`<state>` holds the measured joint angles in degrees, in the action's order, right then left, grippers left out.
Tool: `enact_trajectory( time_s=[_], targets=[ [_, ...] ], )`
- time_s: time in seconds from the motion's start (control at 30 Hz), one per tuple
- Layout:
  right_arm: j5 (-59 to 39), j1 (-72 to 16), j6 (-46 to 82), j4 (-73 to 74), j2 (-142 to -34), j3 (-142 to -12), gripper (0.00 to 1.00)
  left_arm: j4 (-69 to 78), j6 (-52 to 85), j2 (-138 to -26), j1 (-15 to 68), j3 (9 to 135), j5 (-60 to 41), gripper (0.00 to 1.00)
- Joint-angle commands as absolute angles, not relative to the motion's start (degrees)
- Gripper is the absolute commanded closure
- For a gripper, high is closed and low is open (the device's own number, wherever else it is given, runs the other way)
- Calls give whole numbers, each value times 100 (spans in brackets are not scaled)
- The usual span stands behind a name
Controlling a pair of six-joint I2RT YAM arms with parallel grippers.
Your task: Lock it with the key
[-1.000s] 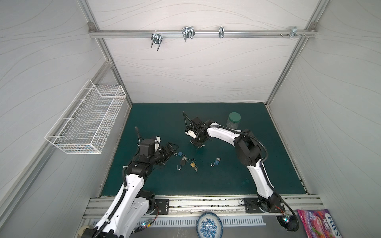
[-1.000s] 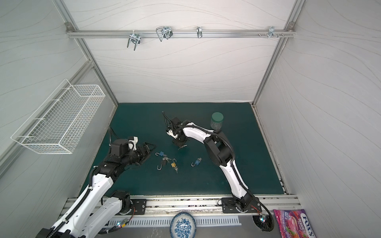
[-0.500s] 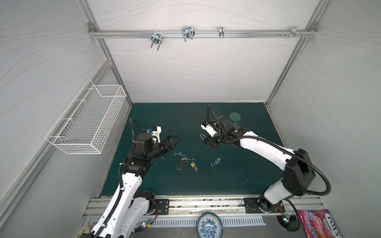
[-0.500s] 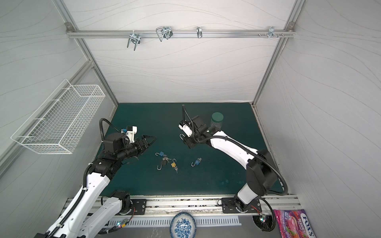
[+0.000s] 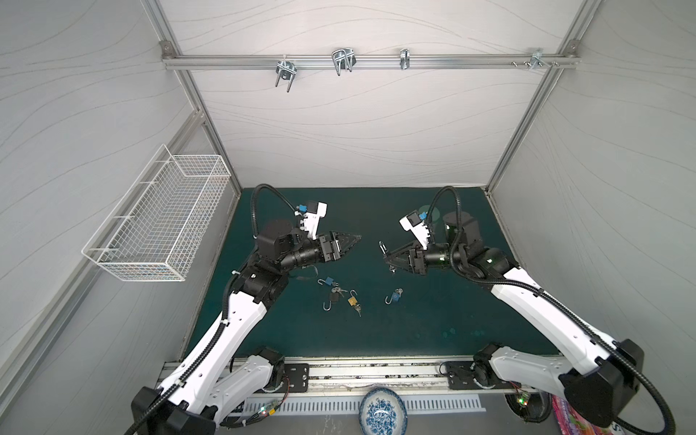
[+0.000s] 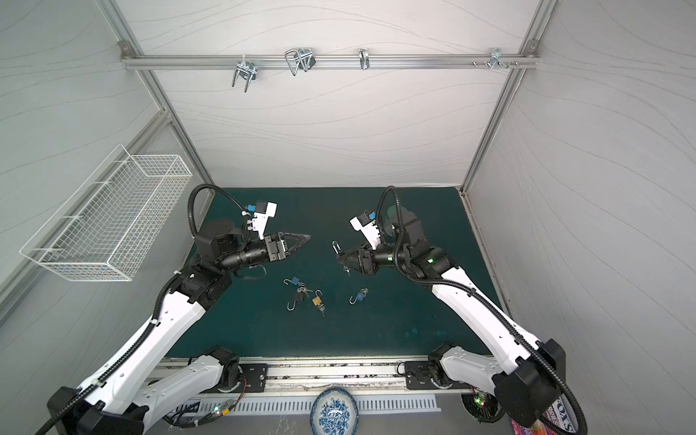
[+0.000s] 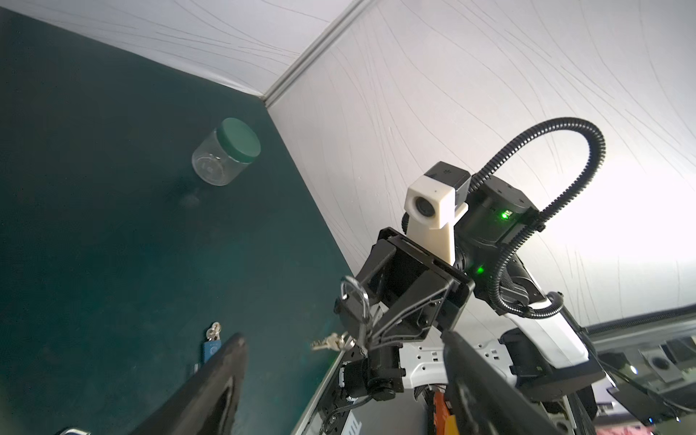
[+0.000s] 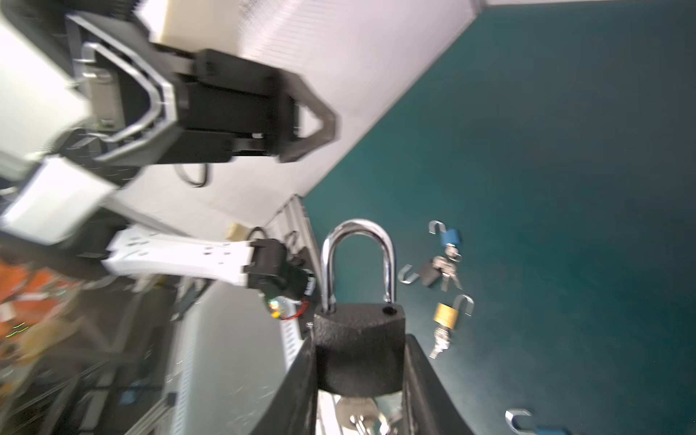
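A black padlock [image 8: 359, 346] is clamped by its body between my right gripper's [image 8: 359, 367] fingers [image 8: 301, 373]. Its steel shackle [image 8: 357, 241] sticks out past the tips, with one leg lifted clear of its hole. The key [image 8: 356, 414] sits in the bottom of the padlock with others on its ring. In both top views the right gripper [image 5: 386, 257] [image 6: 341, 258] holds it above the green mat. My left gripper [image 5: 357, 238] [image 6: 308, 237] stands open and empty, facing it across a short gap. The left wrist view shows the held padlock [image 7: 348, 312] and dangling keys [image 7: 329, 342] ahead of the left gripper [image 7: 343, 337].
Several small open padlocks with keys lie on the mat below the grippers: blue [image 5: 329, 281], black [image 5: 334, 297], brass [image 5: 352, 300] and another blue [image 5: 395, 296]. A green-lidded jar [image 7: 226, 156] stands at the back right. A wire basket [image 5: 162, 226] hangs on the left wall.
My left gripper has risen and moved right, toward the right gripper. The right arm has swung out to the right side, still holding the black padlock near the middle.
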<state>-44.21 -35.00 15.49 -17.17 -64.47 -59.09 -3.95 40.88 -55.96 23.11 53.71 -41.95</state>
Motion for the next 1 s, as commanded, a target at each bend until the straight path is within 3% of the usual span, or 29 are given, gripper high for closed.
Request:
enact_trajectory(
  time_s=[0.0, 0.13, 0.33, 0.67, 0.97],
  targets=[
    [-5378, -3600, 2007, -1300, -6285, -6024, 100, 231, 3918, -5766, 2738, 5837, -4534, 17],
    [-5605, -3655, 2224, -1135, -6282, -6108, 100, 464, 3940, -6073, 3187, 6031, -4604, 17],
    [-5638, -3657, 2374, -963, -6250, -6178, 100, 879, 4080, -6221, 3483, 6027, -4738, 26],
    [-5511, -3417, 2521, -858, -6036, -6209, 100, 901, 4072, -6141, 3517, 6010, -4856, 53],
    [-5617, -3309, 2443, -1000, -5928, -6194, 100, 816, 4041, -6109, 3524, 6038, -4681, 65]
  ],
)
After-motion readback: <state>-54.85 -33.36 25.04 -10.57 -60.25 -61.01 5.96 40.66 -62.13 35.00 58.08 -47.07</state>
